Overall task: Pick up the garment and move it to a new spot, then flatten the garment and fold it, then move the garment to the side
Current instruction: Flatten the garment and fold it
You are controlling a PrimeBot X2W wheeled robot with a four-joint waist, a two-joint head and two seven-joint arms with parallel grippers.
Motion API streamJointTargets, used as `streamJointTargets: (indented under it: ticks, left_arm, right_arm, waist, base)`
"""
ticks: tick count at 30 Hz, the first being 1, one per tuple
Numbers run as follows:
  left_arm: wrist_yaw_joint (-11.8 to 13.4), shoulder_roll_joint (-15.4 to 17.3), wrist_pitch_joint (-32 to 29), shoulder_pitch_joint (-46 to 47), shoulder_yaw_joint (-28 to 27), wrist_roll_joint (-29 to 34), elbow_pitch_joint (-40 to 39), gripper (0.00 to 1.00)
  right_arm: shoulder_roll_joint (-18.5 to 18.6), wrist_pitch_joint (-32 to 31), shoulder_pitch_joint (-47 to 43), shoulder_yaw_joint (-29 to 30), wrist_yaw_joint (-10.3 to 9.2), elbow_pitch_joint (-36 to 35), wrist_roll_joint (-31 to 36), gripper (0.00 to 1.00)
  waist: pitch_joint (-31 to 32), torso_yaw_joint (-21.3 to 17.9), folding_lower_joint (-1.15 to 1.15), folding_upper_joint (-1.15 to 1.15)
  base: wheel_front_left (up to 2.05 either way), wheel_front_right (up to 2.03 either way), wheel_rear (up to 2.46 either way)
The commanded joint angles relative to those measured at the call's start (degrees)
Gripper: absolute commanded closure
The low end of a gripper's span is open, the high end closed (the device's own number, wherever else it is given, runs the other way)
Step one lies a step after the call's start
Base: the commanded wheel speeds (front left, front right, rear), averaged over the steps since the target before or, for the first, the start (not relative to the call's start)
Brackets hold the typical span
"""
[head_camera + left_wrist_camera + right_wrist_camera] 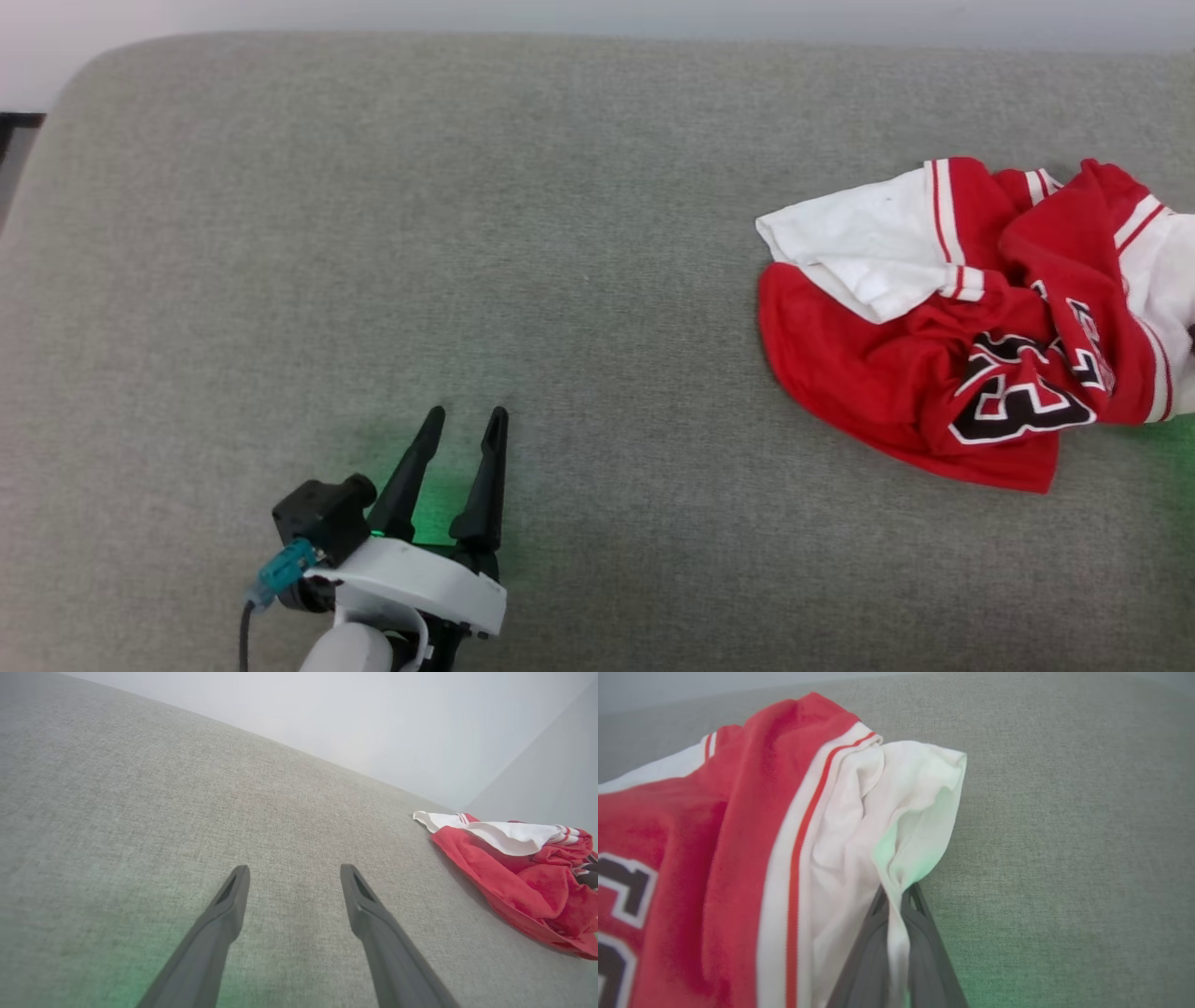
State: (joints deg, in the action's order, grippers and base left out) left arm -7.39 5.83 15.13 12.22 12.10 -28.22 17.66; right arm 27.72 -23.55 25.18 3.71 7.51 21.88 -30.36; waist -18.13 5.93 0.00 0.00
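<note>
right tool (896, 893) clamps the garment (868, 373) by its white sleeve (920, 788) while left tool (465, 415) gapes empty.

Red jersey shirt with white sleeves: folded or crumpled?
Crumpled: red jersey shirt lies bunched in a heap, white sleeve pinched in right gripper.

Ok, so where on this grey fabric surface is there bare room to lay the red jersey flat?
The widest bare stretch of the grey woven fabric surface runs from its rounded left corner to the crumpled red jersey with white sleeves, ahead of the open left gripper. Crowded at the right, where the right gripper pinches a sleeve.
</note>
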Motion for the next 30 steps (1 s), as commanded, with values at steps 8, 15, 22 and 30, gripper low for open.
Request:
streamJointTargets:
  ticks: [8,15,22,30]
  left_arm:
    - [-0.2,1.9,0.0,1.5,0.8,-0.8,-1.5,0.0]
    - [-0.2,11.1,-2.9,12.0,7.4,-2.2,-4.9,0.0]
    - [-0.1,19.0,-24.6,26.1,17.0,-15.6,-3.8,0.0]
    - [0.0,19.9,-50.9,38.7,18.8,-32.8,8.8,0.0]
  right_arm:
    - [-3.1,0.3,-1.2,2.2,-0.04,-3.0,5.1,0.0]
    - [-5.8,7.6,-5.3,2.7,-0.04,-10.5,7.2,0.0]
    - [-10.9,15.7,-9.3,-1.5,-0.04,-19.5,5.8,0.0]
    - [-15.2,19.5,-11.3,-5.4,-0.04,-23.2,5.4,0.0]
  waist:
    - [-0.5,-3.4,0.0,0.0]
    - [0.6,-7.1,0.0,0.0]
    - [0.4,-13.7,0.0,0.0]
    - [-1.4,-21.0,0.0,0.0]
  base:
    - [0.0,0.0,0.0]
    - [0.0,0.0,0.0]
    - [0.0,0.0,0.0]
    - [0.0,0.0,0.0]
